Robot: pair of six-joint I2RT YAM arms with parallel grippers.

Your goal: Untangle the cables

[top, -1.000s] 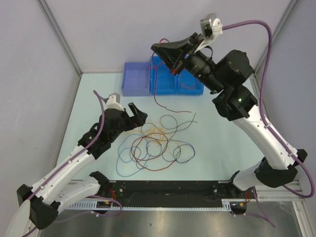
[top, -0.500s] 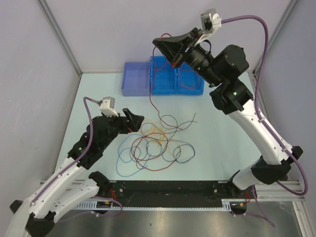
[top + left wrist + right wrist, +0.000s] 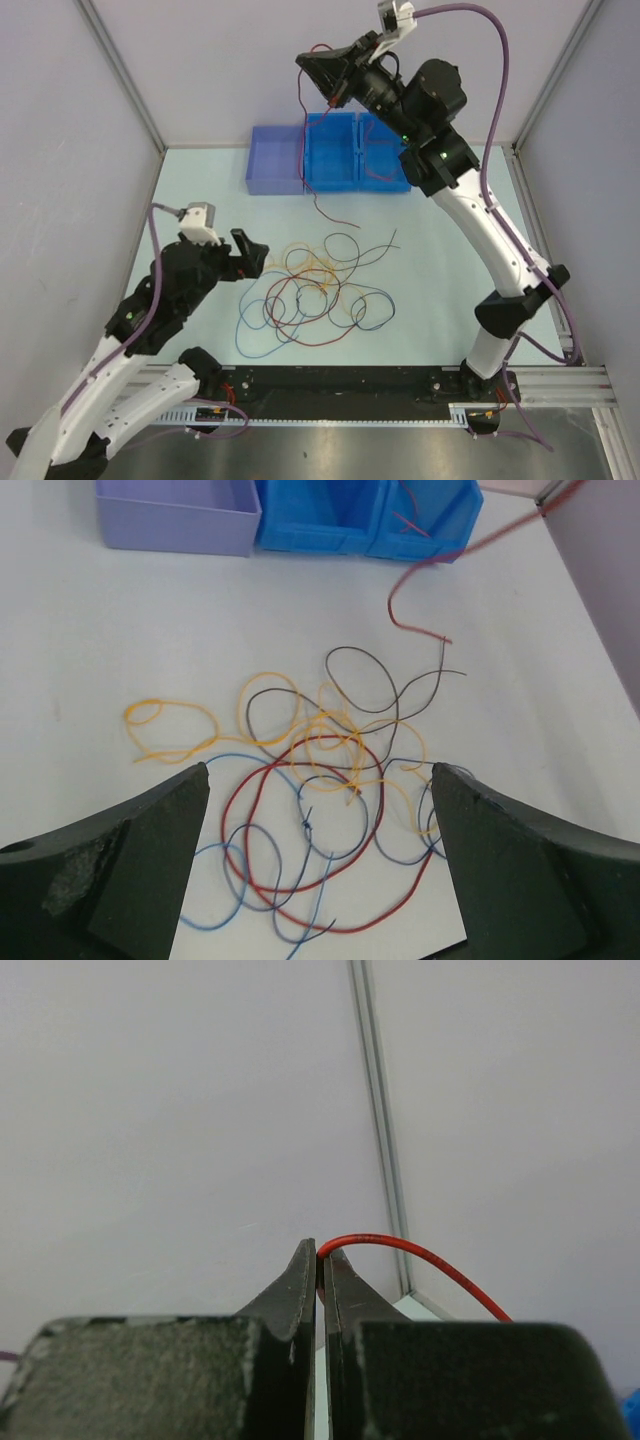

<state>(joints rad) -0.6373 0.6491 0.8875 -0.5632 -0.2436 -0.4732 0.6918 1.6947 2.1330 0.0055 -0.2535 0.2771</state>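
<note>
Many thin, light, limp cables [image 3: 315,295] lie tangled on the surface [image 3: 430,280] just ahead of the wide-spread left hand [image 3: 248,254]; best pinched singly, near a free end. Farther off, the raised right hand [image 3: 305,68] is pinched on a red cable [image 3: 304,140] that dangles below it.

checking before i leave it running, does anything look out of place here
One red cable is strung up in the air from the shut right gripper, hanging past the blue bin with its tail down at the table. Another red strand lies in that bin. The other cables sit in one tangled heap.
</note>
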